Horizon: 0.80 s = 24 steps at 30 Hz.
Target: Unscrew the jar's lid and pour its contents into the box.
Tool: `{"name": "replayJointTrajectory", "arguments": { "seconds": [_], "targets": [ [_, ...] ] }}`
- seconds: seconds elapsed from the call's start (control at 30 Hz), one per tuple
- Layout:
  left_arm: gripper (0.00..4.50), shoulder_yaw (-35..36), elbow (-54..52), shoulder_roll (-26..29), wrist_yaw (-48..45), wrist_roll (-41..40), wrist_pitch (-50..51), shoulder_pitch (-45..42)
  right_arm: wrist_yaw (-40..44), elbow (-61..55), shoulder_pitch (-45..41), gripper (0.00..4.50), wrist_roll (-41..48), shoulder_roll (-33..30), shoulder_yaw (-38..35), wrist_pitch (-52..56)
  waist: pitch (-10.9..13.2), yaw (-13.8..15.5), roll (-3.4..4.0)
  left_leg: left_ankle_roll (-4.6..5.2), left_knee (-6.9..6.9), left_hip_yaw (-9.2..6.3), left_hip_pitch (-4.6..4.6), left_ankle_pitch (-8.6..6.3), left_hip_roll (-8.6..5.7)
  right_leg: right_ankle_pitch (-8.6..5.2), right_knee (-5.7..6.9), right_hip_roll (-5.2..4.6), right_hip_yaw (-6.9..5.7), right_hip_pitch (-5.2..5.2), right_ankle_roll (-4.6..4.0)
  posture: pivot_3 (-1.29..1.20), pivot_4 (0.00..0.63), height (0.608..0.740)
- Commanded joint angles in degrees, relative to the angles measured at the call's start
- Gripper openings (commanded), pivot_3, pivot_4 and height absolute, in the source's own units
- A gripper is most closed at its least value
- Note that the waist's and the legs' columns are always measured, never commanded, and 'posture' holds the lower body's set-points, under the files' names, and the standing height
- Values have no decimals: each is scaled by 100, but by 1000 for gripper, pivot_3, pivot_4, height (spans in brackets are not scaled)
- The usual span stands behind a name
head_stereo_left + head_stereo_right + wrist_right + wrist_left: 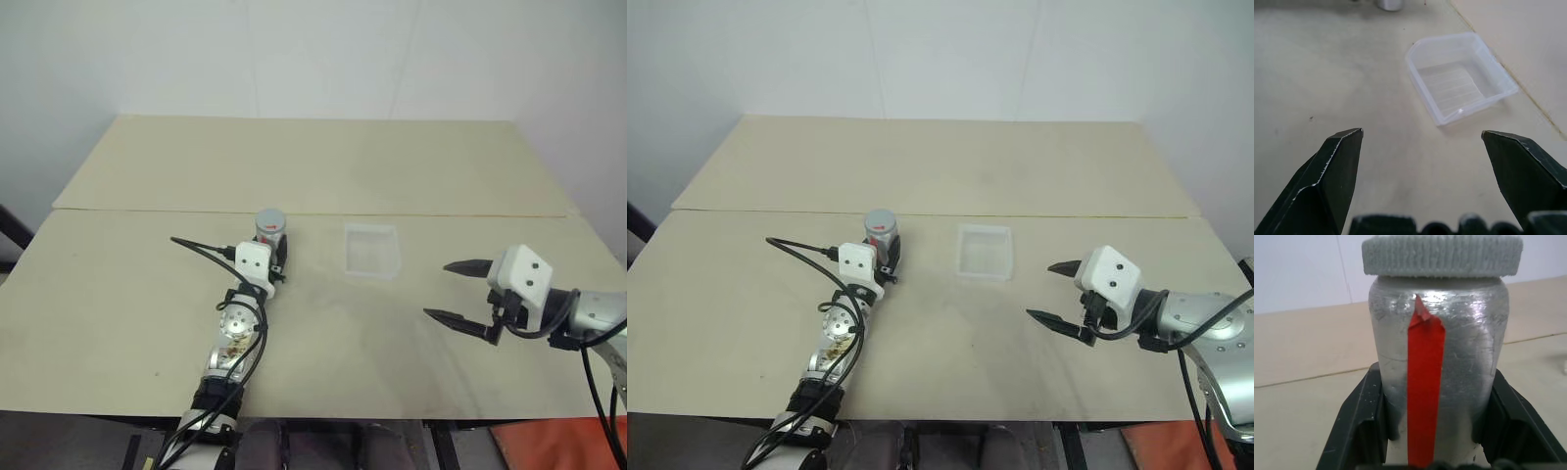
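Left gripper around upright jar, lid on top.

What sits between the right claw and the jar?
The box, empty; otherwise bare table, seen in the left eye view. Jar is in the shut left claw.

Scene evenly lit, bright, diffuse; only faint soft shadows cast on the table. Glare seen on the jar in left wrist view. Fingertips fairly sharp in right wrist view, box slightly blurred.
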Motion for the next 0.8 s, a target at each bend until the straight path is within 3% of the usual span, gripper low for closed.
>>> {"name": "replayJointTrajectory", "arguments": {
  "seconds": [0.03,0.13,0.4,0.63,0.8],
  "targets": [
    [2010,85,-1166,131,-424,-586,510,58,-449,-355,-454,4500,439,284,-149,323,1,-50,-2,0,0,-1,0,0,1,0,0,0,0,0,0,0,150,740],
    [2010,140,-1999,342,-841,-1170,1268,217,-948,-623,-881,4500,696,777,83,589,1,-101,-2,-3,-3,-4,1,2,5,0,4,2,-1,0,0,0,150,740],
    [2010,-118,-3085,1072,-2079,-2172,2695,469,-2983,-908,-1997,4500,510,3004,1500,1280,1,-170,-1,-19,-6,-5,3,11,3,-1,23,7,3,-13,-1,0,150,740],
    [2010,-353,-3162,1095,-2433,-2259,2906,584,-3128,-944,-2204,4500,203,3408,2228,1208,1,-123,-1,-39,13,0,-62,24,-7,0,35,6,0,-70,0,0,150,740],
    [2010,-615,-3079,1161,-2584,-1789,2443,576,-3226,-739,-2411,4500,8,3575,2457,1206,1,-138,-1,-29,12,-2,-67,19,-9,0,34,13,0,-83,-1,0,150,740]
  ]
}}
